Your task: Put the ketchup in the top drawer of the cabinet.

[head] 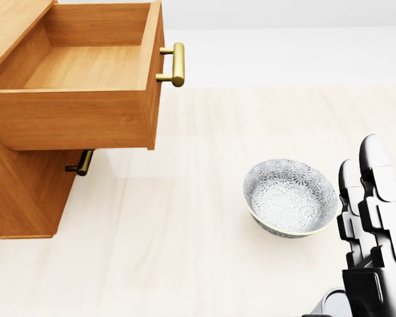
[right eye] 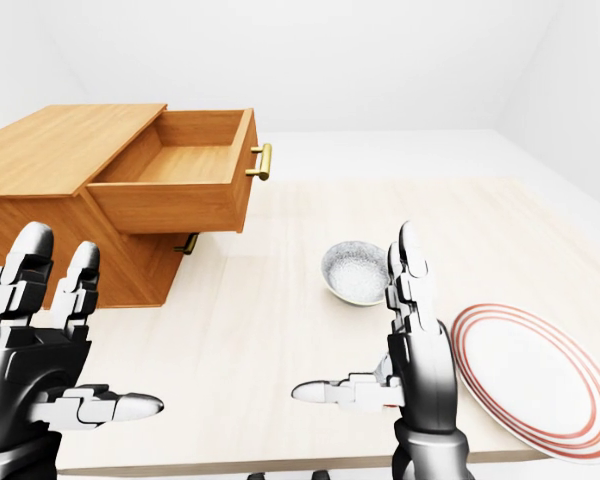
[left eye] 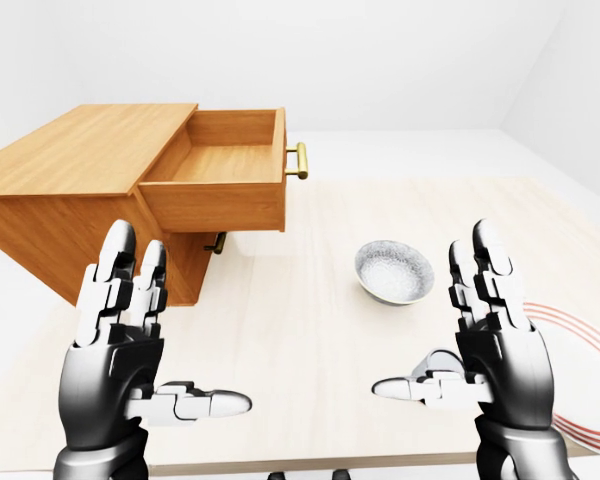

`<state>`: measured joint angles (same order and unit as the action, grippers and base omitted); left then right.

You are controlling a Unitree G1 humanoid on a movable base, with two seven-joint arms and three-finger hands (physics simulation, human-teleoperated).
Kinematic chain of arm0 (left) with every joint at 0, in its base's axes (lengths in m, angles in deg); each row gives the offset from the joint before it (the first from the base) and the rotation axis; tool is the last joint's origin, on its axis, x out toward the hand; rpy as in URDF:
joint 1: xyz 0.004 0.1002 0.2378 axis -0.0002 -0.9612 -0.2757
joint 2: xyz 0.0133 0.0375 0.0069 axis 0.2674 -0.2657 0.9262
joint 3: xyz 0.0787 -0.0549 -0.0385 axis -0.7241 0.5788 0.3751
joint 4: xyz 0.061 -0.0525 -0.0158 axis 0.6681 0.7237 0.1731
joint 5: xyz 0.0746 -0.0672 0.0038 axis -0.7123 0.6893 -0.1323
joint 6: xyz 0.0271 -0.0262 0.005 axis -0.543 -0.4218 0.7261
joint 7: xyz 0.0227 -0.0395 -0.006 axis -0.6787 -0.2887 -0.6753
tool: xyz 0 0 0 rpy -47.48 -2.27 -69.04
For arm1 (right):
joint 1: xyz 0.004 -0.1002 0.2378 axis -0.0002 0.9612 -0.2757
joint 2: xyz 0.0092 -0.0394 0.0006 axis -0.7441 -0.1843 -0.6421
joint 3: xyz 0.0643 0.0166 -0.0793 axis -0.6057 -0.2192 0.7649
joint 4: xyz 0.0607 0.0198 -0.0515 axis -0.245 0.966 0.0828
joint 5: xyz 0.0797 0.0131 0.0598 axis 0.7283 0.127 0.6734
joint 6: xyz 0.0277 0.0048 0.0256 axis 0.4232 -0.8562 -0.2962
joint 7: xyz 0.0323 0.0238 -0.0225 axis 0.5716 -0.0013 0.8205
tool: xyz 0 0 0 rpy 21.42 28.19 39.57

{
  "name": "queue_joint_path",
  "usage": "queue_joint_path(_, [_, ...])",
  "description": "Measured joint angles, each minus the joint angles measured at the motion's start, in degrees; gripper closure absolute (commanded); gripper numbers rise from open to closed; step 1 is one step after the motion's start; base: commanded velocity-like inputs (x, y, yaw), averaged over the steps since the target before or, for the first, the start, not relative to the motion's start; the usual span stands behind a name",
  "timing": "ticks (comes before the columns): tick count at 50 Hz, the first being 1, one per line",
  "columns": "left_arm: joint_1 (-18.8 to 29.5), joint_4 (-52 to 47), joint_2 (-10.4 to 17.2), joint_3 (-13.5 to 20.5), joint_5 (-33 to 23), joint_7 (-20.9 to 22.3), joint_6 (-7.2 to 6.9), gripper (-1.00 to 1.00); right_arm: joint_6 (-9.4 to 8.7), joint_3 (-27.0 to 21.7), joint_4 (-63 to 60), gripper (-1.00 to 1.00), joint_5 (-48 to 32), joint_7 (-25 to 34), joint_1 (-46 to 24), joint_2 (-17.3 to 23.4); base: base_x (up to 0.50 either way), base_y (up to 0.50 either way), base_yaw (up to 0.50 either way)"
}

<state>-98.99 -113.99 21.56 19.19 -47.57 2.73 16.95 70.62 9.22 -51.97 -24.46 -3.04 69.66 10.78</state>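
— Ketchup: where is it?
— I cannot pick it out for certain. In the left-eye view a pale grey rounded shape (left eye: 435, 358) peeks out just behind the right hand's thumb, at about 5 o'clock; whether that is the bottle I cannot tell.
— And the top drawer (head: 86, 66)?
— Pulled out of the wooden cabinet (left eye: 70, 170), at 10 o'clock in the head view, its inside bare wood. Its brass handle (head: 177, 64) juts out toward 3 o'clock; a second brass handle (head: 84, 162) sits below, in the drawer's shadow.
— The hands?
— Both are raised, palms facing each other, holding nothing. The left hand (left eye: 115, 370) is at 7 o'clock in the left-eye view, fingers spread upright and thumb stretched inward. The right hand (left eye: 500, 360) is at 5 o'clock, equally wide.
— Anything else on the table (head: 185, 231)?
— A patterned grey bowl (head: 290, 197) at 4 o'clock in the head view, well apart from the cabinet, and a red-ringed white plate (right eye: 525, 375) at 4 o'clock in the right-eye view, beside the right hand.
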Motion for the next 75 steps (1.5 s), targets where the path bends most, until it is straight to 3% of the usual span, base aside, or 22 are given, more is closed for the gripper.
queue_joint_path(30, [0.08, 0.35, -0.05, -0.27, -0.16, -0.14, 0.0, -1.0, 0.0, -1.62, 1.27, -1.0, 0.31, 0.53, -0.62, -0.64, 0.0, 0.29, 0.0])
queue_joint_path(54, [0.06, 0.13, 0.08, -0.08, -0.07, -0.11, 0.0, -1.0, 0.0, -2.34, 1.45, -1.0, 2.45, 1.22, -0.54, -0.93, 0.0, 0.01, 0.0])
queue_joint_path(63, [0.4, 0.31, 0.16, -0.09, -0.16, -0.25, 0.0, -1.0, 0.0, -8.31, -1.83, -1.0, 2.97, 5.76, -0.19, -1.66, 0.0, 0.0, 0.0])
queue_joint_path(75, [0.8, 0.2, 0.2, 0.35, 0.1, -0.26, 0.0, -1.0, 0.0, -23.82, -5.38, -1.0, -1.36, 20.33, -7.99, -1.44, 0.0, 0.0, 0.0])
